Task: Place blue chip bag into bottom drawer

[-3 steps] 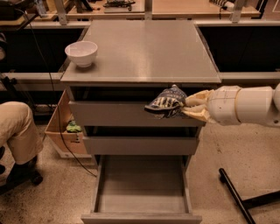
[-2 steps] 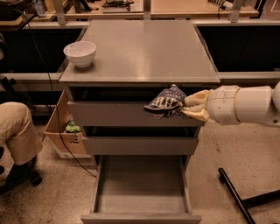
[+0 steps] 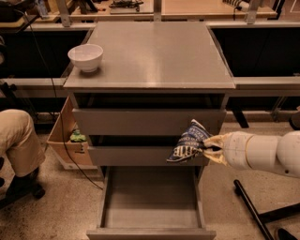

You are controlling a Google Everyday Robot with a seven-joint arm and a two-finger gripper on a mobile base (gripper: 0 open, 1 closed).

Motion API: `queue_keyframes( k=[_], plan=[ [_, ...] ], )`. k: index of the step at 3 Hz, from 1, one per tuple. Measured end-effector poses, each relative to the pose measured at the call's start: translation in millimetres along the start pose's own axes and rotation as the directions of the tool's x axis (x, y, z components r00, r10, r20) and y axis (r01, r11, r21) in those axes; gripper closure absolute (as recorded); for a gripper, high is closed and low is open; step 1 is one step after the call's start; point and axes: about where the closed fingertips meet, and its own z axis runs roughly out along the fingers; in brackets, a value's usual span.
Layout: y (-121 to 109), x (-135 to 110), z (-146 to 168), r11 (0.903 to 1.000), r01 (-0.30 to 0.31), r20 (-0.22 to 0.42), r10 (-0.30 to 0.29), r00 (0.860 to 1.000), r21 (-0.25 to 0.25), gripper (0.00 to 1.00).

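Holding blue chip bag [image 3: 190, 143] above the open bottom drawer [image 3: 150, 199], over its right rear corner, with gripper [image 3: 206, 149] above the drawer's right wall, jaws pinching the bag's edge, leaving it dangling free for lowering in.

Workshop corner: we see a grey metal cabinet [image 3: 150, 61] at centre under dim, warm light.
Behind it we have a wood-topped workbench [image 3: 187, 7] across the back. Grey ledges [image 3: 33, 84] run off either side, with dark space beneath. The floor [image 3: 56, 206] is speckled beige. An open cardboard box [image 3: 63, 140] sits just left of the cabinet, and black metal legs [image 3: 253, 206] lie at bottom right. The gripper [image 3: 206, 146] hangs before the cabinet's right edge at mid height.
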Motion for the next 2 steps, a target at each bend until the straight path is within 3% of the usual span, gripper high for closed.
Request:
queue_keyframes(
  k=[1, 2],
  plan=[
    [57.4, 55.0, 18.3, 0.9946, 0.088, -0.066, -0.091, 0.994, -0.054, 1.00],
    [113.5, 99.6, 37.6, 0.9827, 0.132, -0.106, -0.146, 0.984, -0.129, 1.00]
  ],
)
